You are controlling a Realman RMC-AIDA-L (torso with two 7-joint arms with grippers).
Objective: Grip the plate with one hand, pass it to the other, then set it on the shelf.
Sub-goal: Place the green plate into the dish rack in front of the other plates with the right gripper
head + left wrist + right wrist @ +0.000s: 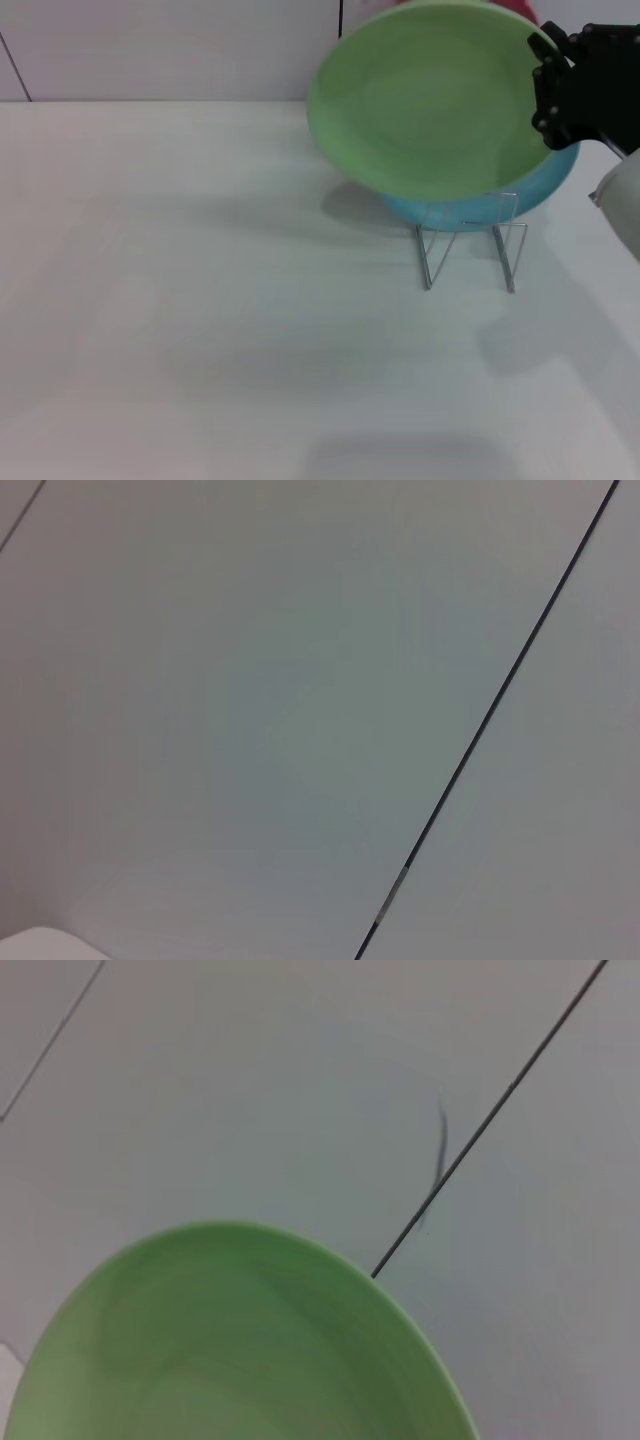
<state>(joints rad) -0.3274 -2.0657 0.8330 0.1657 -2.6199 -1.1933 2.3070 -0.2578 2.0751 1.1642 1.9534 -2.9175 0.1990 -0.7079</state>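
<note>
1. I see a plain white worktop [200, 330] that fills most of the head view. It has a soft sheen and faint shadows on it.
2. Behind the worktop stands a pale wall [150, 50] of flat panels. Thin dark seams [500, 690] run between the panels, and both wrist views show such seams.
3. I can read no brand, label or writing anywhere in the three views.
4. The light-green plate [430, 100] is in the air at the far right of the worktop, tilted so its face turns toward me. It hangs above the wire shelf [470, 240].
5. The right claw [548, 80] is black and is clamped on the right rim of the green plate. The right wrist view shows the same plate [240, 1350] close up against the wall.
6. The silver shelf stands on the worktop with its thin loops upright. A turquoise plate [540, 190] sits in it, behind and below the green plate.
7. A small pink-red edge [515, 8] shows above the green plate; I cannot tell what it is.
8. The left claw does not show in any view.
</note>
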